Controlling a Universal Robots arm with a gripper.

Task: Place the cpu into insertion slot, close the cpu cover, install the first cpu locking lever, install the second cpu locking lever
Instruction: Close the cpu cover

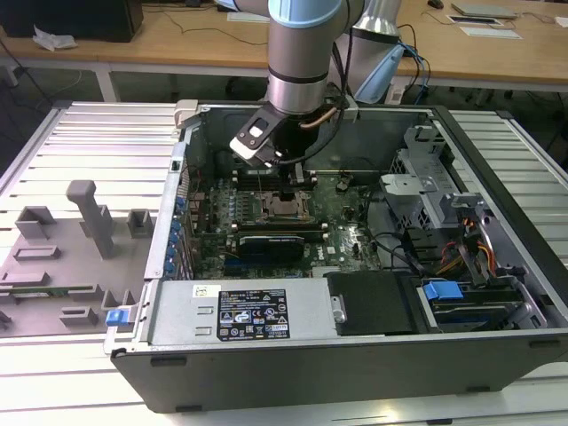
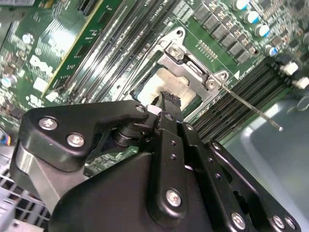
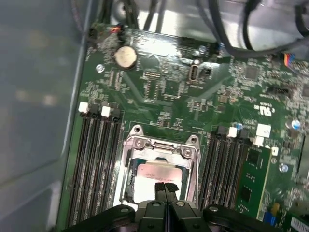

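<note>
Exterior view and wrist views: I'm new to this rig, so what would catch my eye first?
The open computer case with the arm reaching into it dominates the exterior view. In the first wrist view, the shut gripper is poised over the pale cpu inside the silvery cpu cover.

The open case (image 1: 266, 319) is viewed from above by the exterior view, well back, with the arm (image 1: 302, 53) entering at twelve o'clock. The socket (image 2: 186, 67) (image 3: 161, 147) is shared, close up, in both wrist views, seemingly from opposite sides.
</note>
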